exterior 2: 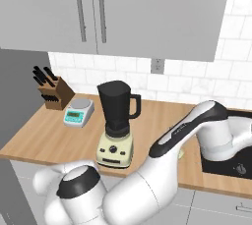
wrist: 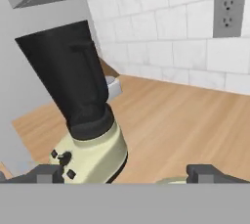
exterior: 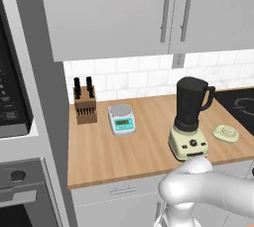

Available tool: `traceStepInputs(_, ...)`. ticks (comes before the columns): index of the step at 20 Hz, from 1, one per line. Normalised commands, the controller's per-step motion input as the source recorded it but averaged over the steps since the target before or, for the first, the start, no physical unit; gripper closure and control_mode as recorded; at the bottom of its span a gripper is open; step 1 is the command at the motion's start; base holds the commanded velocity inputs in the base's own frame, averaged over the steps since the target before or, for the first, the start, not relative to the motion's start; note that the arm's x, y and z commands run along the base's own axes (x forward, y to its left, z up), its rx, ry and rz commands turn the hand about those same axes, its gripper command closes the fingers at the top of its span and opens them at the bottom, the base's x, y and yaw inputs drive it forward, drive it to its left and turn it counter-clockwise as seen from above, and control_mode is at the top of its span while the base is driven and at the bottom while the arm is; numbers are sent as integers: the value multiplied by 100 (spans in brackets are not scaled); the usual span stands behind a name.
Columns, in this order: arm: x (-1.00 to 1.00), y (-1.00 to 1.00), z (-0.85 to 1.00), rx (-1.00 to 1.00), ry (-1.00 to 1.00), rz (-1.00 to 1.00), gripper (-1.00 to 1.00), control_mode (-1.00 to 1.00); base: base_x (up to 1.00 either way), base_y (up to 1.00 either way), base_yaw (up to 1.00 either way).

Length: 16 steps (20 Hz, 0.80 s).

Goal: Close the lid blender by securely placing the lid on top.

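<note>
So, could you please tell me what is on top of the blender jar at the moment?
Nothing sits on the blender: its dark jar top is uncovered. The lid lies flat on the counter beside the base, toward the stove. The jar's inside cannot be seen from these angles.

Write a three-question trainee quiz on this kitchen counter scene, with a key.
1. True or false: the lid already sits on the blender.
2. Which stands between the knife block and the blender on the counter? A) a toaster B) a kitchen scale C) a kettle
3. Fill in: the gripper fingers stand wide ____, holding nothing.

Key: 1. False; the lid lies on the counter beside the blender's base, on the cooktop side. 2. B. 3. apart.
</note>
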Motion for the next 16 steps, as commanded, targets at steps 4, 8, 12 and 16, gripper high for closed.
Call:
traceStepInputs(4, 19, -22, -57, -8, 0, 13, -100, -100, 0, 0, 0)
traceStepInputs(8, 22, -8, -59, -12, 0, 13, -100, -100, 0, 0, 0)
traceStepInputs(12, 15, 0, -69, -17, 1, 13, -100, -100, 0, 0, 0)
traceStepInputs(16, 10, 0, -52, -14, 5, 7, -100, -100, 0, 0, 0)
